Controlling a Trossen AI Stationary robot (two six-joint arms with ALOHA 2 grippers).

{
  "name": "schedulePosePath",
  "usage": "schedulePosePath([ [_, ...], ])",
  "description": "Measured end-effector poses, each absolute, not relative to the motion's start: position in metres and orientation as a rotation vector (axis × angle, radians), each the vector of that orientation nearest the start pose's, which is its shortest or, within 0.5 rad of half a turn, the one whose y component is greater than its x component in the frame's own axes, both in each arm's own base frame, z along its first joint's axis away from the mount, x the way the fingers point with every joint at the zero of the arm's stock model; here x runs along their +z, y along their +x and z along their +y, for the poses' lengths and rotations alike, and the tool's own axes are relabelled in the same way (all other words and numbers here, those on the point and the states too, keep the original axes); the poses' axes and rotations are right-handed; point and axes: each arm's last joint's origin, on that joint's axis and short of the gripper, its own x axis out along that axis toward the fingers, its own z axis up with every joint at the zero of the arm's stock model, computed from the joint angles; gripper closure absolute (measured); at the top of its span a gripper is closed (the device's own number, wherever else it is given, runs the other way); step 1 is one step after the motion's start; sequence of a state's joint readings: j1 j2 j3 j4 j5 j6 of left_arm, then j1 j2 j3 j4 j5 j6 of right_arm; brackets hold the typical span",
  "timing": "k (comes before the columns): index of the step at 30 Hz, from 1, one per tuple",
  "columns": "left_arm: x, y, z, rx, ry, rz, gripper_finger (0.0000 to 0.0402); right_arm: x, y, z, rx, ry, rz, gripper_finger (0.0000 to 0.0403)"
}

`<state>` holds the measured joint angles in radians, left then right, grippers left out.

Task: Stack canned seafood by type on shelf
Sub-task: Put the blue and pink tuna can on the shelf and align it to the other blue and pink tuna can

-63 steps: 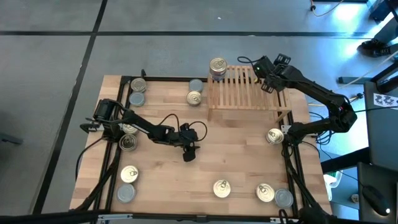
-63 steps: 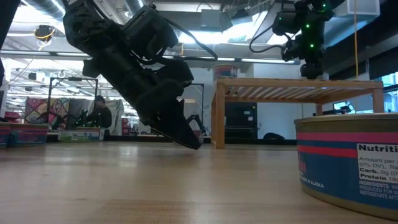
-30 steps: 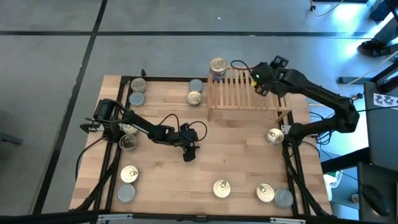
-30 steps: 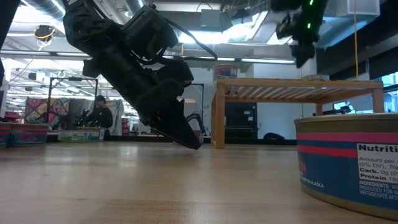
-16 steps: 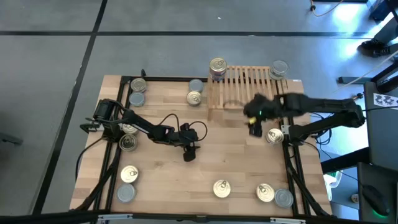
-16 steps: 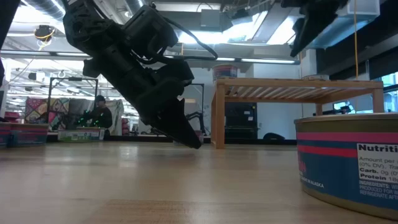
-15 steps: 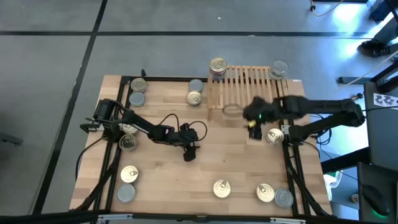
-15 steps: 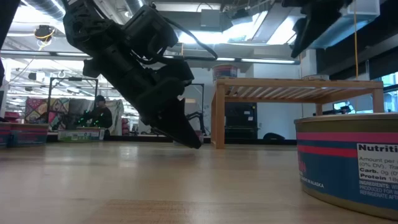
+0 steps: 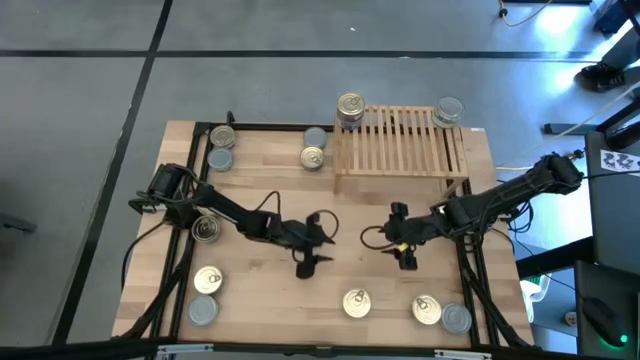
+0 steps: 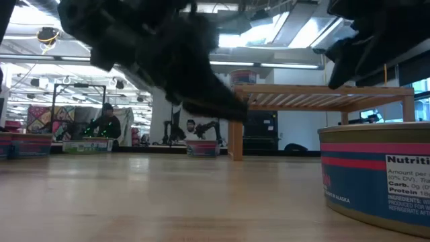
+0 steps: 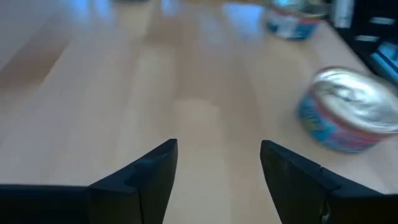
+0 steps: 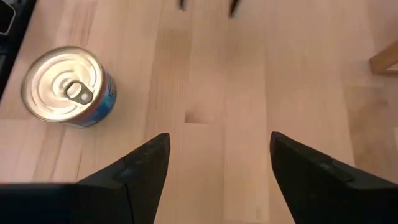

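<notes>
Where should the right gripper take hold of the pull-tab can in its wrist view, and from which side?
Grip the pull-tab can across its round side wall, descending from above. It stands upright, lid up, with clear tabletop around it, and the open right gripper looks wide enough to straddle it.

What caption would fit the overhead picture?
Two open robot hands hover mid-table among scattered cans; two cans sit on the shelf.

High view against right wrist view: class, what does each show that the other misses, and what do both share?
Only the high view shows the shelf holding two cans, the silver-topped can at its far right corner, and the whole left claw. Only the right wrist view shows one gold-topped can's pull tab close up. Both show the wooden table and the open, empty right claw.
</notes>
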<state>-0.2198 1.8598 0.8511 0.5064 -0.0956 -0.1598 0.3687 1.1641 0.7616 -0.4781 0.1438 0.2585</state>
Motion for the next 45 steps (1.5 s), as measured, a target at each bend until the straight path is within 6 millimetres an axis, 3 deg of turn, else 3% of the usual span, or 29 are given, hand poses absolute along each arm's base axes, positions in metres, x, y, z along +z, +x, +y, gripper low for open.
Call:
schedulePosePath([
  [10,0.150,0.396,-0.124,-0.212,0.069,0.449,0.0173,0.229,0.213,0.077,0.056,-0.027,0.837,0.0132],
  [23,0.120,0.441,-0.142,-0.528,0.003,0.488,0.0173,0.230,0.214,0.076,0.045,-0.065,0.826,0.0132],
  [27,0.112,0.444,-0.137,-0.524,-0.014,0.525,0.0173,0.230,0.214,0.076,0.037,-0.068,0.825,0.0132],
  [33,0.105,0.443,-0.115,-0.356,0.013,0.658,0.0173,0.230,0.214,0.076,0.037,-0.068,0.825,0.0132],
  [45,0.137,0.424,-0.075,-0.157,0.048,0.870,0.0173,0.231,0.214,0.075,0.025,-0.120,0.810,0.0132],
])
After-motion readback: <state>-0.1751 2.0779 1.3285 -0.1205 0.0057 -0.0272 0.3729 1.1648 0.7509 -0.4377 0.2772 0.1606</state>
